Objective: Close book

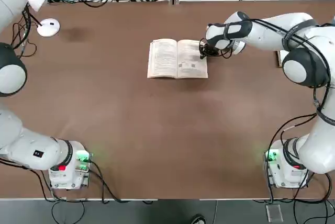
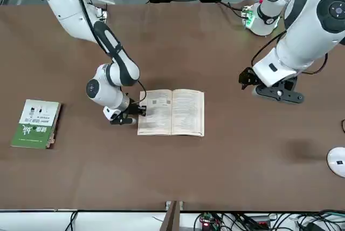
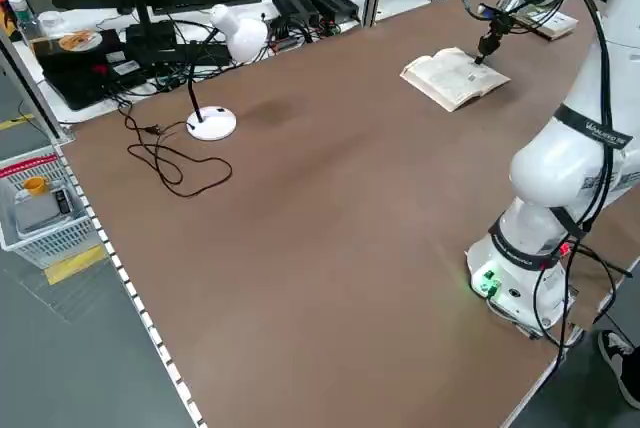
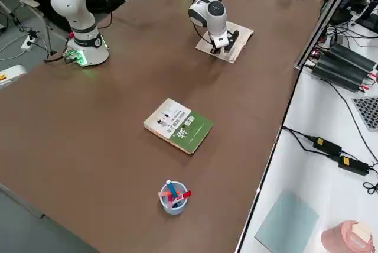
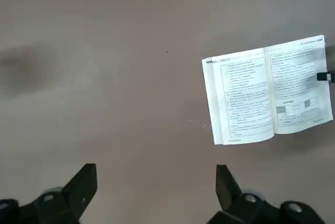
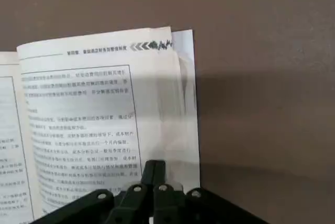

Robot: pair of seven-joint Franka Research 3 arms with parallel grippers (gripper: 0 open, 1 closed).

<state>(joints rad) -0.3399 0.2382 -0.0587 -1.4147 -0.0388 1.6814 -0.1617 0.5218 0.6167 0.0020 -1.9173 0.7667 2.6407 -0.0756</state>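
Note:
The book (image 1: 177, 59) lies open and flat on the brown table, cream text pages up; it also shows as the book (image 2: 171, 112) in the front view. My right gripper (image 1: 202, 51) is shut, its tip down at the outer edge of the book's right-hand page. In the right wrist view the closed fingers (image 6: 156, 169) rest against the page stack (image 6: 183, 103) near its outer margin, with nothing pinched between them. My left gripper (image 5: 154, 174) is open and hovers high above bare table, well to the left of the book (image 5: 267, 90).
A green-and-white book (image 4: 178, 126) lies closed at the table's right side. A cup of pens (image 4: 173, 197) stands beyond it. A white desk lamp (image 1: 48, 26) sits at the far left corner. Cables and power strips line the far edge.

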